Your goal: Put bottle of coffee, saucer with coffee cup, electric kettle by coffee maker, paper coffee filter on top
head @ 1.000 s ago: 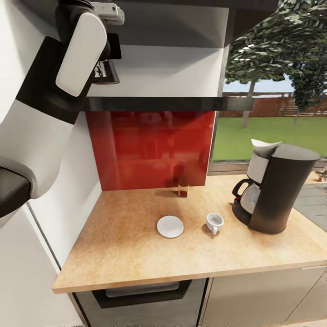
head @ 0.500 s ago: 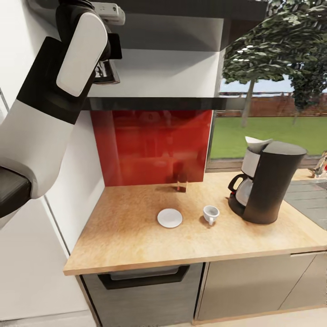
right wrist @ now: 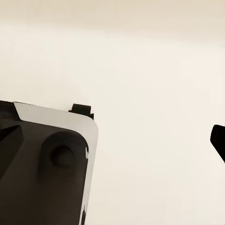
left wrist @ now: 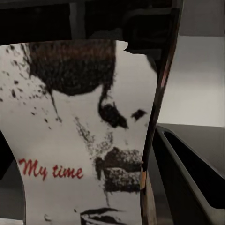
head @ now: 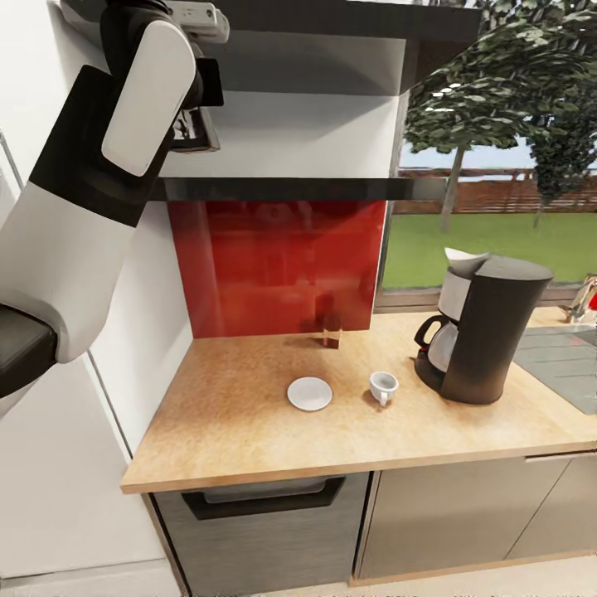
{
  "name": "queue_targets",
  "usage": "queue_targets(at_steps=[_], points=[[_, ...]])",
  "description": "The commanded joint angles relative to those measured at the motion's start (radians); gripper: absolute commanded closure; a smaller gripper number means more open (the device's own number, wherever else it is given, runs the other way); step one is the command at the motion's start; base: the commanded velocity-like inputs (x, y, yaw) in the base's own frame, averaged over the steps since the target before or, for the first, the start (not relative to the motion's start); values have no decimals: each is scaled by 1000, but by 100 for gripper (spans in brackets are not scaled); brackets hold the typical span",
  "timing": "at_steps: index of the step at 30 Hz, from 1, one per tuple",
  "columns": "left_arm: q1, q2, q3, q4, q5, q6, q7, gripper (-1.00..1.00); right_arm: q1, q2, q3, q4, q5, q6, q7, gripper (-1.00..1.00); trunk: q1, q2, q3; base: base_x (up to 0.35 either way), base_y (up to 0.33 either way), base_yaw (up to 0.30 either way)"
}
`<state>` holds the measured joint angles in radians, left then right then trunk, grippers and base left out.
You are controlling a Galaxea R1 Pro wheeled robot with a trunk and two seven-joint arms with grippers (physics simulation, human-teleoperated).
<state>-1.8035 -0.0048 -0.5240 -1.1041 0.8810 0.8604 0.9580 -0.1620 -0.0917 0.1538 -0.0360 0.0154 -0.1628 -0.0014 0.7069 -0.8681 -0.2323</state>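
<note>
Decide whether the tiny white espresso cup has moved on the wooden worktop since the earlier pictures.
No. The cup keeps its place beside the white saucer; the camera moved.

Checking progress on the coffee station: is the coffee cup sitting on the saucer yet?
Apart. The head view shows the coffee cup standing on the kitchen countertop beside the saucer, with bare wood plainly between them.

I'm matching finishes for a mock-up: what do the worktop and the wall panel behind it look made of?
The kitchen countertop looks like light matte wood or laminate, with fine grain. The wall panel looks like glossy red glass or acrylic: faint reflections show in it.
</note>
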Motion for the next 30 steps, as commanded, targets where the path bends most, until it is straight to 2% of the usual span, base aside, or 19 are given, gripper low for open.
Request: queue_targets(at_steps=[1,30], points=[[-2,0,-1,0,7,3,8,100,-1,0,4,1,2,-3,0,-100,0,-1,-1,-110,0,0],[-2,0,2,0,8,3,10,100,-1,0,4,1,2,-3,0,-100,0,-1,-1,-140,0,0]])
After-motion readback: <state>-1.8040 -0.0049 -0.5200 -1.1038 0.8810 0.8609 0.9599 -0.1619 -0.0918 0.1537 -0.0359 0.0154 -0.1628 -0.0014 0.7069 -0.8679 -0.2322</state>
